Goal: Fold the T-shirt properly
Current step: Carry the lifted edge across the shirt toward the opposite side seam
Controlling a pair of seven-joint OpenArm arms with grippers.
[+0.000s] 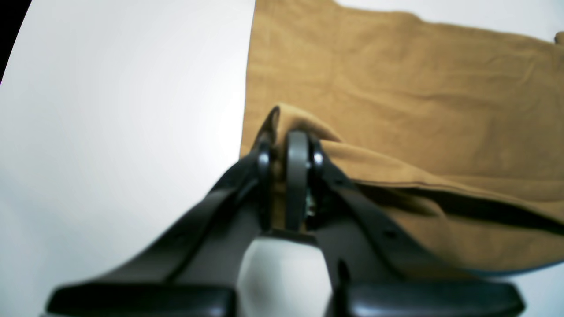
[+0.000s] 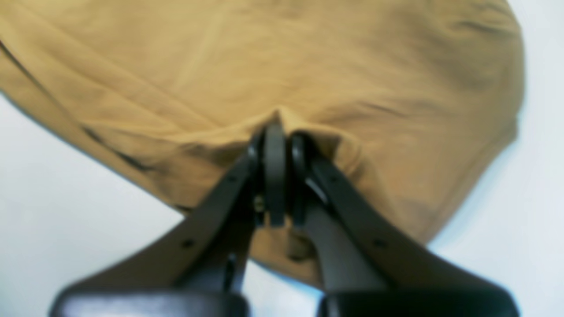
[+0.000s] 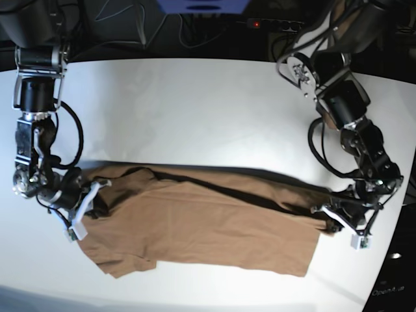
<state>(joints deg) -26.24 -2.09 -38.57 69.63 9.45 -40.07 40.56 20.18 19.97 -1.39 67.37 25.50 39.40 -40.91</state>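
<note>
I see the plain tan-brown short-sleeved T-shirt (image 3: pixel 208 227) of thin soft fabric lying stretched lengthwise across the near half of the white counter (image 3: pixel 195 110), folded over itself, with a long dark crease running from its 10 o'clock corner toward 3 o'clock in the base view. Its surface is mostly smooth with shallow wrinkles; the end at 9 o'clock is bunched and rounded, the end at 3 o'clock squarer.

My left gripper (image 1: pixel 286 136) has its jaws clenched on a pinched ridge of the shirt's edge at the 3 o'clock end; the cloth rises in a small peak there and a doubled hem trails off toward 4 o'clock in the wrist view. My right gripper (image 2: pixel 277 132) has its jaws clenched likewise on a puckered fold at the 9 o'clock end.

The shirt's near edge lies close to the counter's 6 o'clock edge. The whole far half of the counter, toward 12 o'clock, is bare white, with both arms reaching in from the far corners.
</note>
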